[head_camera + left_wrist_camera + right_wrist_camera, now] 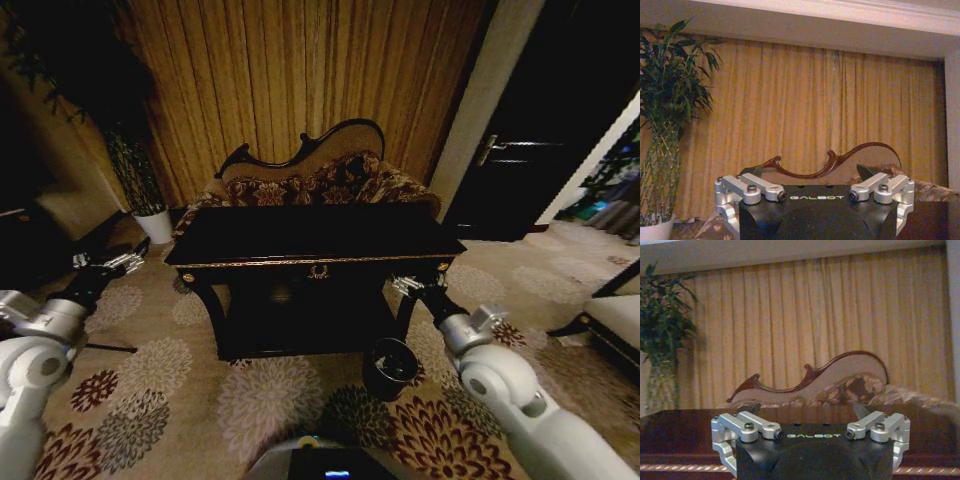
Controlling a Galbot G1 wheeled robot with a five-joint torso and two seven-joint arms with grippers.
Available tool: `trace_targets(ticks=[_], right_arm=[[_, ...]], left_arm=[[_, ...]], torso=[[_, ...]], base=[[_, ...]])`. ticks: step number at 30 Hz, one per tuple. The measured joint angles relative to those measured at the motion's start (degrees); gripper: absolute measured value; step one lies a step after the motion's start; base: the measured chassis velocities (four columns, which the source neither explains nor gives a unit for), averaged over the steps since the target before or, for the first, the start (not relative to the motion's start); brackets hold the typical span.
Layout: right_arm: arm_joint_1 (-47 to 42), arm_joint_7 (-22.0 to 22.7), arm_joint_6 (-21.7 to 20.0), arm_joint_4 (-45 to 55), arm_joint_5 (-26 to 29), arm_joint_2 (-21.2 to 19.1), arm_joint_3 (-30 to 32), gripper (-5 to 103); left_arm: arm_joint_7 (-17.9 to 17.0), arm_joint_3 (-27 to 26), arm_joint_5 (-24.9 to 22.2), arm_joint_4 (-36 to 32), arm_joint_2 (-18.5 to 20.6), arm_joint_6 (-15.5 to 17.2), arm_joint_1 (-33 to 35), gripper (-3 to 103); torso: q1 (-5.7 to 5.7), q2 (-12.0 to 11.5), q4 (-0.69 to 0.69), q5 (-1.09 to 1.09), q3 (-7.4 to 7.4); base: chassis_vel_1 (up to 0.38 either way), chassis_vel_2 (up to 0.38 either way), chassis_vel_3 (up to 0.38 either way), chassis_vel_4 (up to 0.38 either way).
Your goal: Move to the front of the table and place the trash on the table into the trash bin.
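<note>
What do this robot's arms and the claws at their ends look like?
Both arms are smooth, rounded white-grey shells with bulbous joints. The left gripper and right gripper each have a black body printed "GALBOT" in pale letters, silver metal linkages with dark screws and dark fingertips.

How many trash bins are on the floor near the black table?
1. The trash bin stands on the carpet by the front right leg of the table. Another could hide behind the table.

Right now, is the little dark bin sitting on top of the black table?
No, the trash bin stands on the flowered carpet beside the table leg.
</note>
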Motion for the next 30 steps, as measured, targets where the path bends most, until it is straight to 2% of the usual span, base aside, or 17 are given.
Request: trace_targets(ticks=[8,21,30], right_arm=[[2.34,2.68,-1.22,-4.01,-0.65,-0.87,0.03,100],[3.84,2.64,-1.36,-6.74,0.50,-2.31,-0.16,100],[4.08,2.52,-1.36,-7.10,0.43,-2.79,0.08,100]], left_arm=[[-0.44,-0.78,-0.12,-2.36,-0.62,1.94,0.54,100],[-0.20,-5.44,-0.18,-4.10,-2.65,2.10,5.56,100],[-0.09,-6.55,-0.19,-4.99,-4.10,1.94,7.03,100]], torso=[[0.00,-0.01,-0.02,0.02,0.00],[0.00,-0.01,-0.01,0.01,0.00],[0.00,-0.01,-0.01,0.01,0.00]], base=[[0.000,0.000,0.000,0.000],[0.000,0.000,0.000,0.000],[0.000,0.000,0.000,0.000]])
